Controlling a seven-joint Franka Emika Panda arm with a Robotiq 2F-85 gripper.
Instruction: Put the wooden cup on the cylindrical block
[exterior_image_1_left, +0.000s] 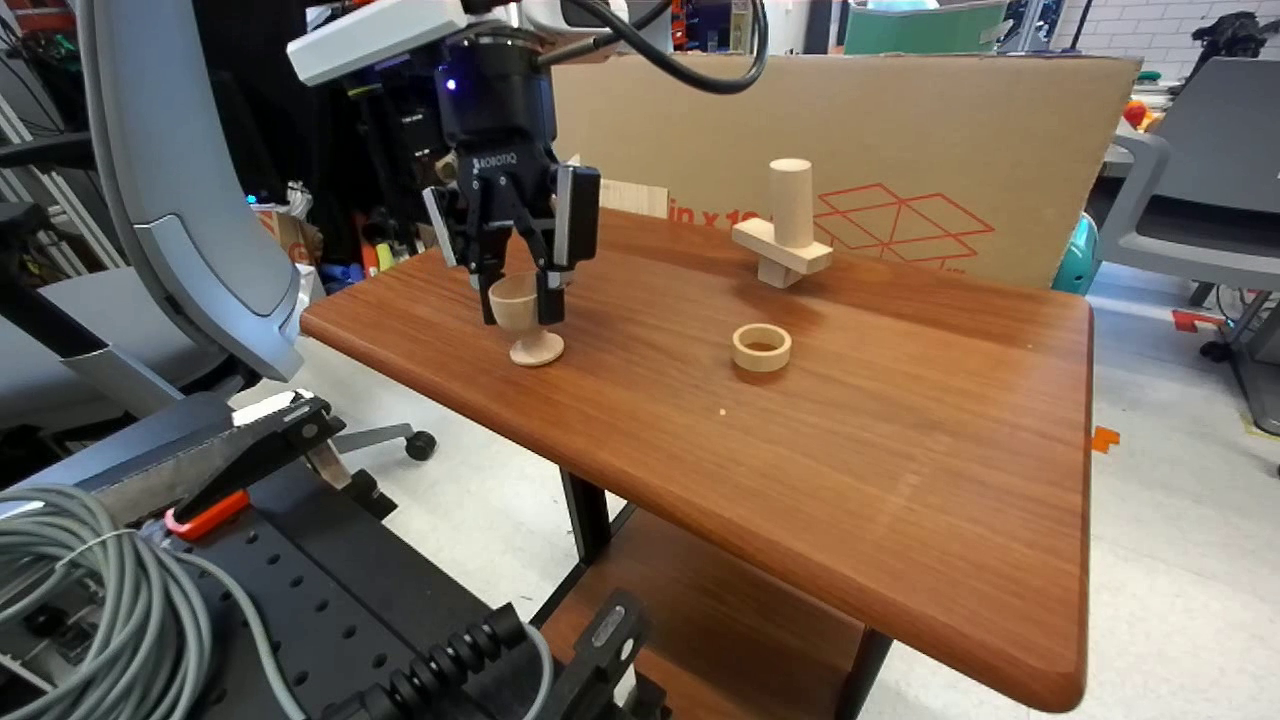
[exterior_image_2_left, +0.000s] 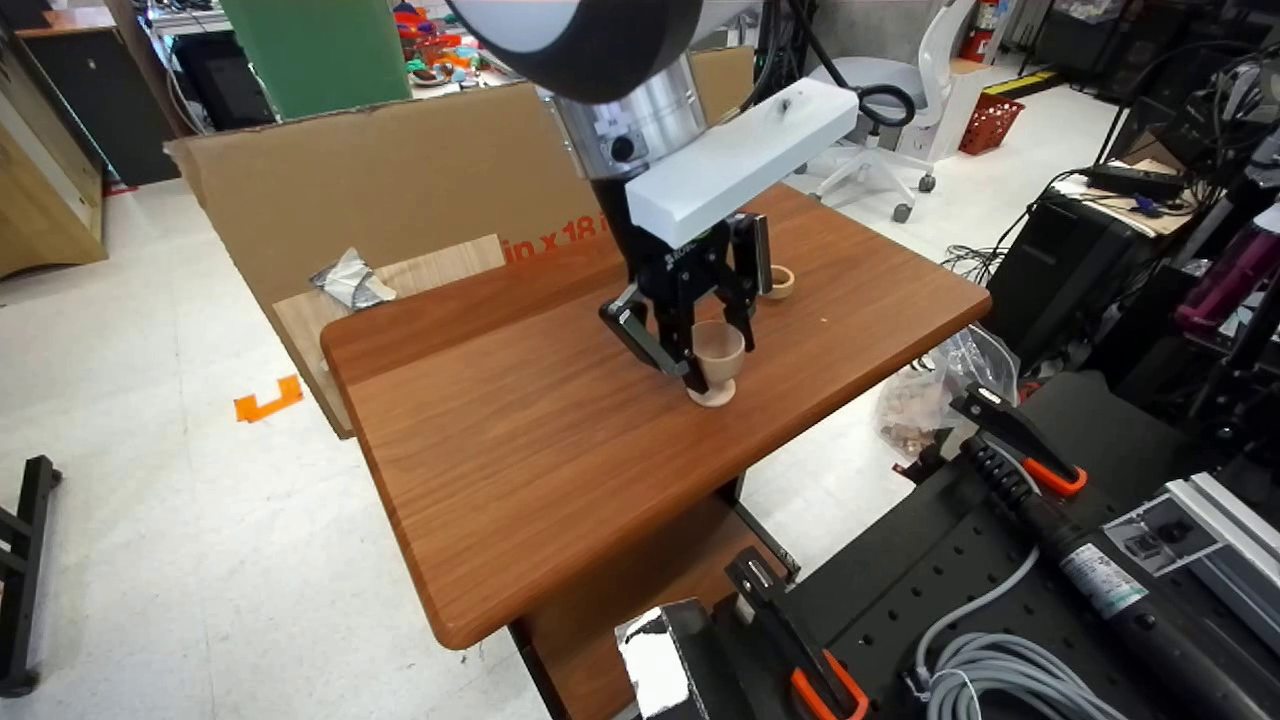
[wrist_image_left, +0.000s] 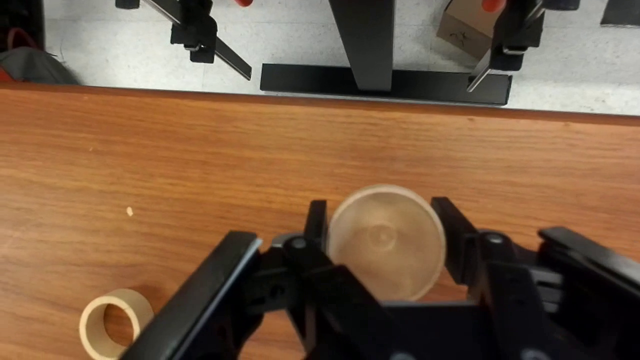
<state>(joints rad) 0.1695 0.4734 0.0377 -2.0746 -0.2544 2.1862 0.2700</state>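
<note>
My Robotiq gripper (exterior_image_1_left: 520, 310) points down near a long edge of the brown tabletop (exterior_image_1_left: 900, 470), drawn in to the width of the wooden cup (exterior_image_1_left: 515, 300) and holding it by the rounded bowl. In the wrist view I look straight down into that bowl, with a black finger (wrist_image_left: 316, 220) of mine against either side of it. The cup is roughly upright, and in both exterior views its foot looks to be down on the wood; whether it bears weight there, I cannot tell. In an exterior view, well apart from it and by the far edge, the cylindrical block (exterior_image_1_left: 792, 203) rises upright from a flat wooden base piece (exterior_image_1_left: 755, 236), which lies across a smaller wooden block (exterior_image_1_left: 777, 273). A low wooden ring (exterior_image_1_left: 762, 347) lies flat on the tabletop, apart from both. Behind the cylindrical block stands a cardboard panel (exterior_image_1_left: 920, 120) with red lettering and a red line drawing.
</note>
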